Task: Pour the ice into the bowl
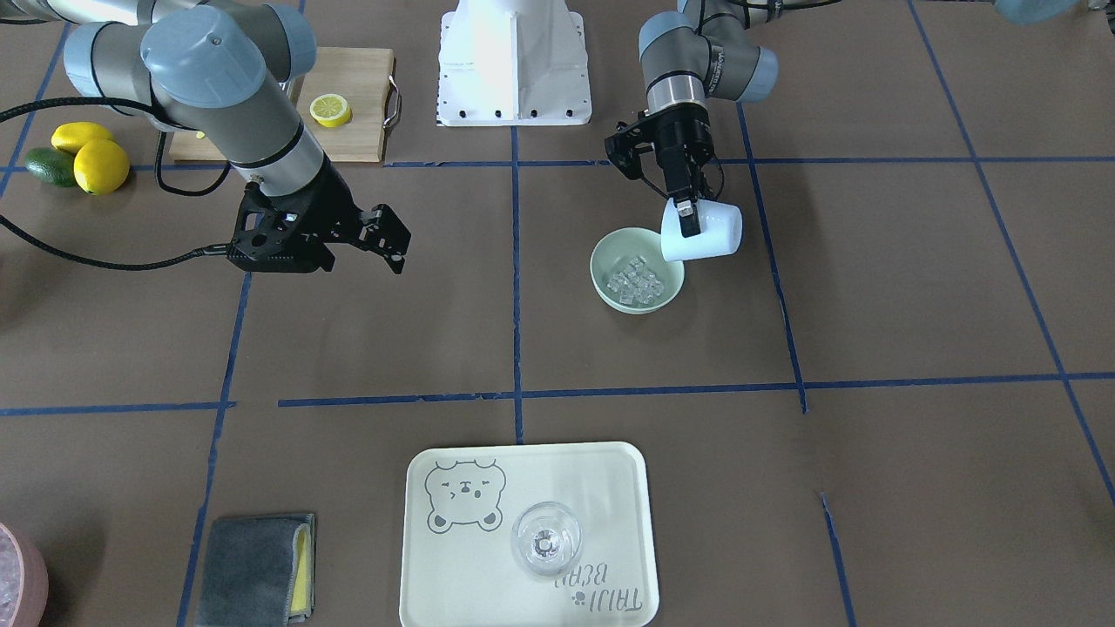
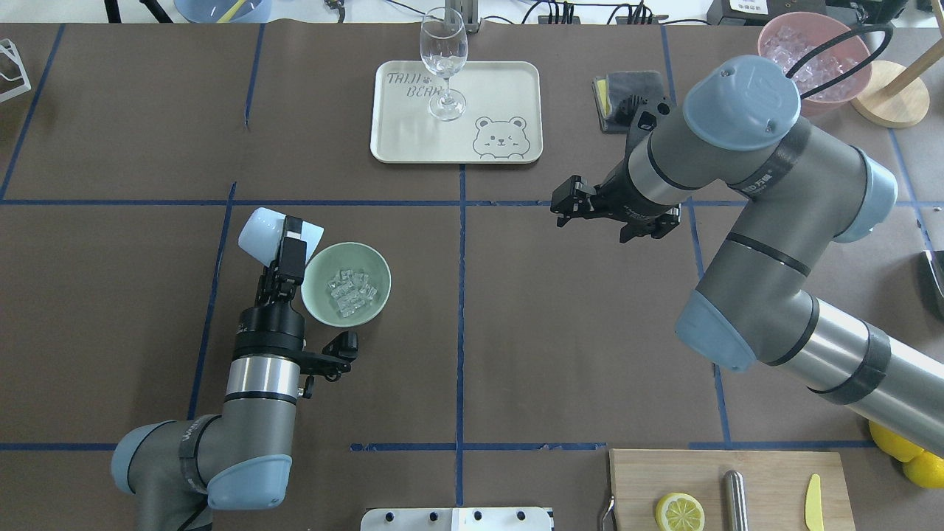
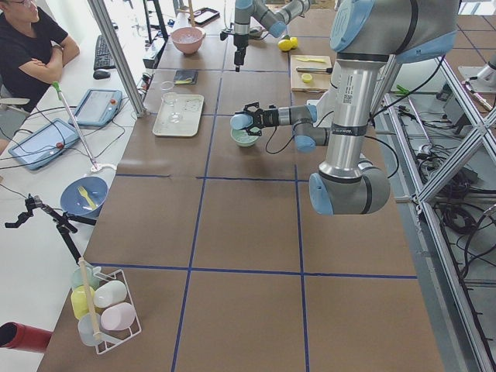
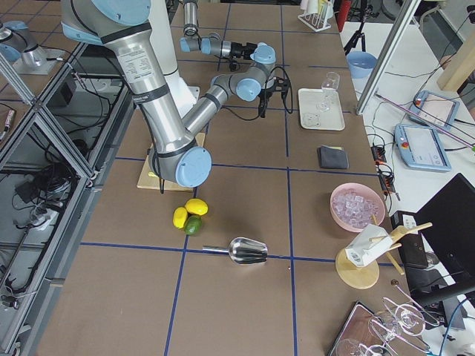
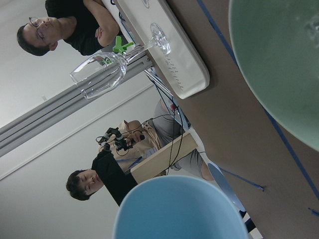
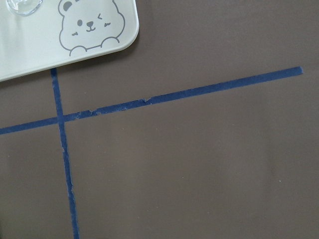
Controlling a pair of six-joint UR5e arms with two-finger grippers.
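Note:
The pale mint-green bowl (image 1: 610,255) (image 2: 318,299) stands on the brown table and holds a heap of clear ice cubes (image 1: 636,280) (image 2: 350,289). My left gripper (image 1: 688,218) (image 2: 291,247) is shut on a pale blue cup (image 1: 712,233) (image 2: 265,232). It holds the cup tipped on its side, mouth towards the bowl, just beside and above the rim. In the left wrist view the cup (image 5: 182,209) is at the bottom and the bowl (image 5: 279,64) at the upper right. My right gripper (image 1: 396,239) (image 2: 562,206) is open and empty above bare table.
A cream tray (image 1: 610,488) (image 2: 501,96) holds an upright wine glass (image 1: 545,540) (image 2: 444,63). A pink bowl of ice (image 2: 811,59) and a grey cloth (image 1: 257,566) lie at the operators' side. A cutting board (image 2: 767,487) with a lemon half sits near the base.

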